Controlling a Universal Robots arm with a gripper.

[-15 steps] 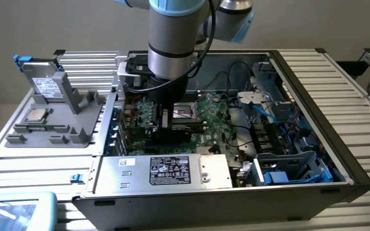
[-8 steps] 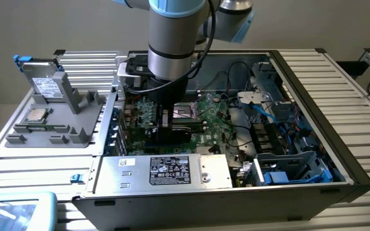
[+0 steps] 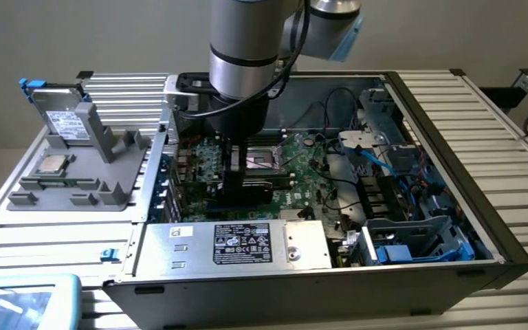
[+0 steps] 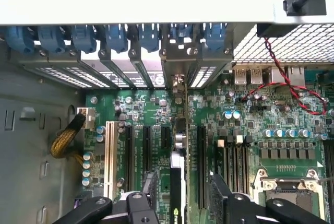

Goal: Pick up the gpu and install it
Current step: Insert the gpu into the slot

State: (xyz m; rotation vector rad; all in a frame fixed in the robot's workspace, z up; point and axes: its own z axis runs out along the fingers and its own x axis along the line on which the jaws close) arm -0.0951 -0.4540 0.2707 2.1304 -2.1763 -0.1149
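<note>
Robotics lab: open computer case (image 3: 337, 206) on aluminium-profile bench (image 3: 493, 117).

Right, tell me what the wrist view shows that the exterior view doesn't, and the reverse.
Wrist view alone: the gripper open, its black fingers either side of the gpu, a black card seen edge-on, standing upright in a motherboard slot; the row of blue slot clips; the white expansion slot.

Exterior view alone: the grey parts stand beside the case on that view's left, the silver boxy drive with blue clips, and the silver power supply with its black label.

Both: the green motherboard inside the open computer case.
</note>
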